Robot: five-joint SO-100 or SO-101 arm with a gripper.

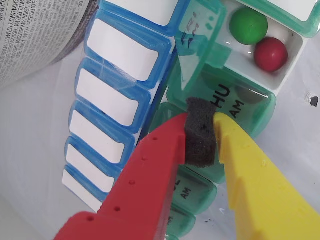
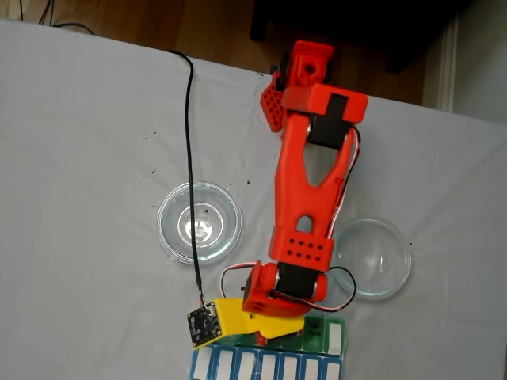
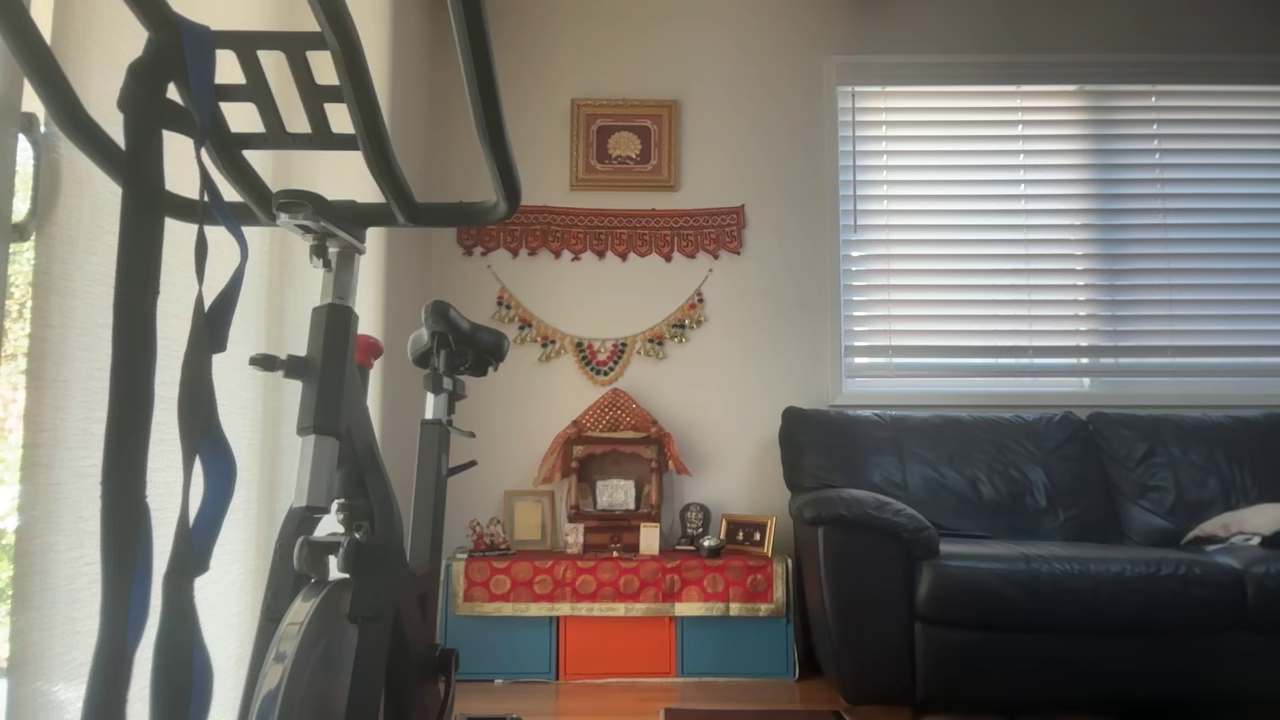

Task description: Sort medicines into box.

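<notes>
In the wrist view my gripper hangs right over the box, at the green flap lid lettered THU AM. The red finger and the yellow finger are shut together, with only the black foam pad between their tips. Just beyond them an open white compartment holds two medicines, one green ball and one dark red ball. In the fixed view the gripper reaches down onto the green row of the box at the table's bottom edge, and the arm hides most of that row.
The blue-lidded row runs alongside the box. Two clear glass dishes stand on the white cloth, one left of the arm and one right of it. A black cable crosses the left dish. A printed label lies nearby.
</notes>
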